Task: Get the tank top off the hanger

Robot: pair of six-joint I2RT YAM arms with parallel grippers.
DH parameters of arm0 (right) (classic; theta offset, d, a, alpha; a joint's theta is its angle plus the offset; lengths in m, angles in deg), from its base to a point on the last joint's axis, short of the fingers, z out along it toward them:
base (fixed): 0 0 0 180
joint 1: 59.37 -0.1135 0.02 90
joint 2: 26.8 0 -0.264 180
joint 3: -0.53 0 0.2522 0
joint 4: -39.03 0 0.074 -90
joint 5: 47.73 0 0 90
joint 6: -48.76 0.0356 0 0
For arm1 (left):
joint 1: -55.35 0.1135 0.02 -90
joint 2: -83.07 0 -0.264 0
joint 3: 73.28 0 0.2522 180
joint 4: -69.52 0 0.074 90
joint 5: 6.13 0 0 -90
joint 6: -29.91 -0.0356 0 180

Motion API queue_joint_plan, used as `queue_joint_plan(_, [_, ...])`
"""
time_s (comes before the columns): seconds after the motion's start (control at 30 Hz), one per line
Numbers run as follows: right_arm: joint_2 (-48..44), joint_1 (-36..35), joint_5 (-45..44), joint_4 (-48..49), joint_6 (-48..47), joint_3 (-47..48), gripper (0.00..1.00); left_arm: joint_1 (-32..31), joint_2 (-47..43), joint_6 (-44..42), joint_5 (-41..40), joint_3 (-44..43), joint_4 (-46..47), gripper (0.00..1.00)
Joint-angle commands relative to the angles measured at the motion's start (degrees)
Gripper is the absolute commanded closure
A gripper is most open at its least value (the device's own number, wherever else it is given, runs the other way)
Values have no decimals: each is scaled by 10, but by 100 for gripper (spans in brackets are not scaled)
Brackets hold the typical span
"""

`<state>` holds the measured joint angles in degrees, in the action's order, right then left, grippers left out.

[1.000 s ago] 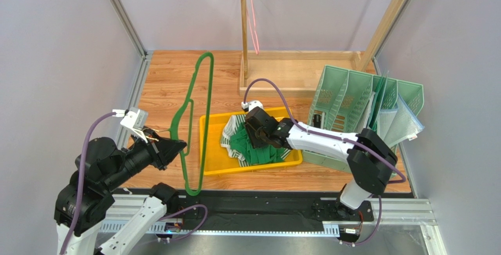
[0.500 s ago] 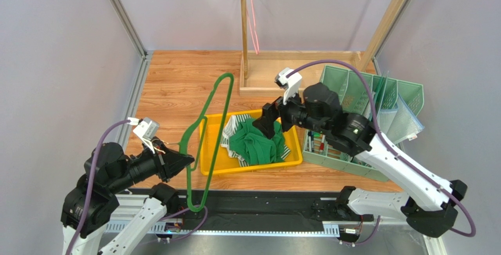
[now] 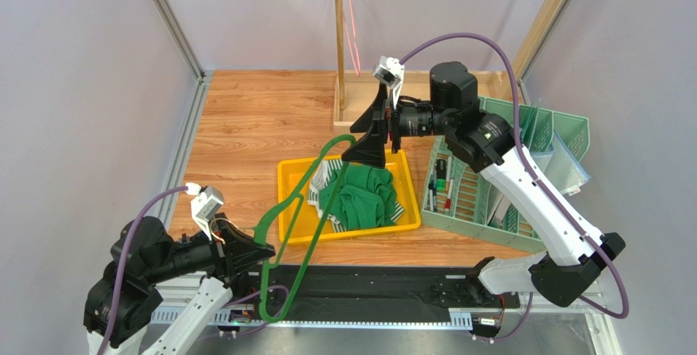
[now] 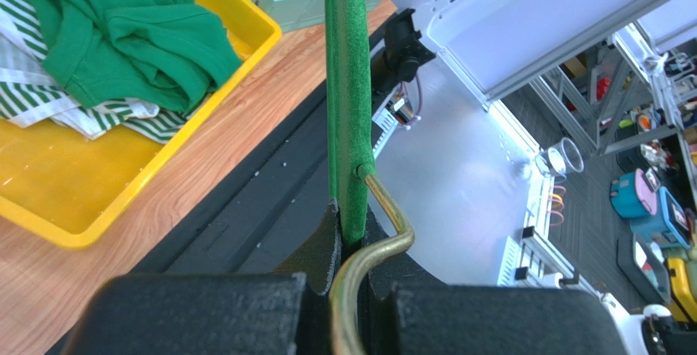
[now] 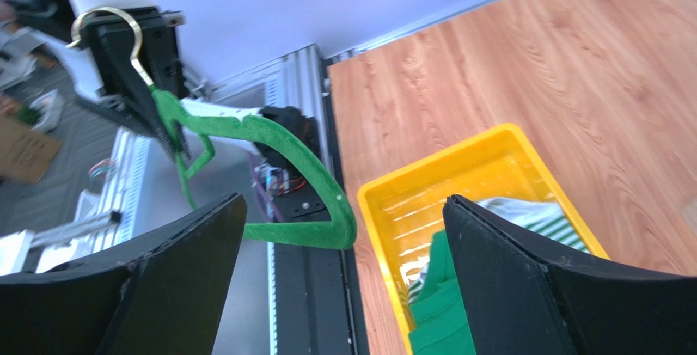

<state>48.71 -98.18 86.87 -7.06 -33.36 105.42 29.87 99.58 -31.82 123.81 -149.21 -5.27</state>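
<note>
The green tank top (image 3: 360, 196) lies crumpled in the yellow tray (image 3: 282, 200), on top of striped cloth, and nothing is touching it. Free of any garment, the green velvet hanger (image 3: 303, 200) slants from over the middle of the tray's far side down past the table's near edge. My left gripper (image 3: 266, 250) is shut on the hanger (image 4: 348, 85) at its neck, with the brass hook (image 4: 384, 245) running between the jaws. High above the tray's far side, my right gripper (image 3: 368, 138) stands open and empty. In the right wrist view the tank top (image 5: 438, 306) shows low down, below the hanger (image 5: 270, 134).
A green mesh organizer (image 3: 491, 175) holding pens stands right of the tray. Behind it, a wooden post (image 3: 338, 36) with a pink cord rises from a wooden base. A black strip (image 3: 368, 277) runs along the table's near edge, and grey walls close both sides.
My right gripper opened, let go of the clothes in the tray and rose up and back. My left gripper pulled the hanger toward the near edge and tilted it lower.
</note>
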Motion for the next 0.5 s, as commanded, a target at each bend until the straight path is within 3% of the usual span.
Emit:
queue_joint_plan(0.0, [14,1,133,-2,-14,40,4,0,-7,7,39,6,24,100])
queue_joint_plan(0.1, [22,1,156,-13,-32,42,6,0,-5,6,47,11,28,100])
queue_joint_plan(0.2, [36,1,196,4,-16,44,17,0,-3,6,52,15,31,100])
queue_joint_plan(0.27, [42,0,211,1,-15,46,34,0,-2,6,51,15,32,100])
queue_joint_plan(0.47, [42,0,232,10,-23,12,64,0,-1,6,57,16,38,100])
